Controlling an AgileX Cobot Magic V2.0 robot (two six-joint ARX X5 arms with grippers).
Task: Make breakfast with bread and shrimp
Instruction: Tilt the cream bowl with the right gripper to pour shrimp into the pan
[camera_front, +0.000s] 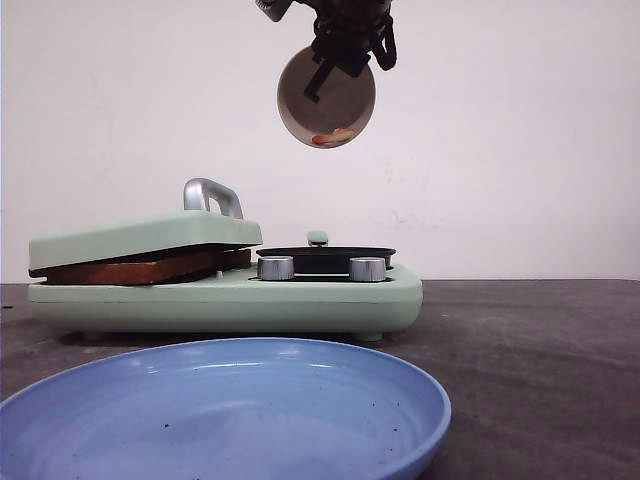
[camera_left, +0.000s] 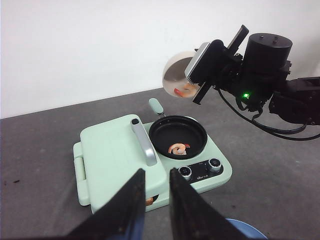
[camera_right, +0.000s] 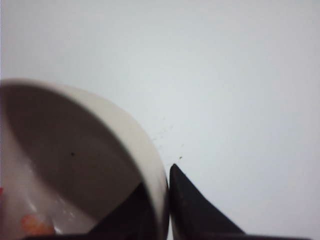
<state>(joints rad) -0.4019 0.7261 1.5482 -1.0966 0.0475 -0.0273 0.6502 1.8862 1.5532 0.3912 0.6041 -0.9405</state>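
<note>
Shrimp clings inside a tipped bowl at top centre of the front view, pinched by the right gripper; bread sits clamped in the sandwich press at left. Left wrist view: another shrimp lies in the black pan mid-frame, left gripper narrowly parted, empty. Right wrist view: jaws straddle the bowl's rim. Shrimp looks light, slick, soft; pouring probably suits it better than pinching.

Rising plain and white behind everything: a bare wall, lit evenly, showing only faint specks. Stretching below it: a dark grey table, matte and slightly mottled, meeting the wall along a straight edge. Lying soft and diffuse across both, casting only weak shadows on the tabletop.
</note>
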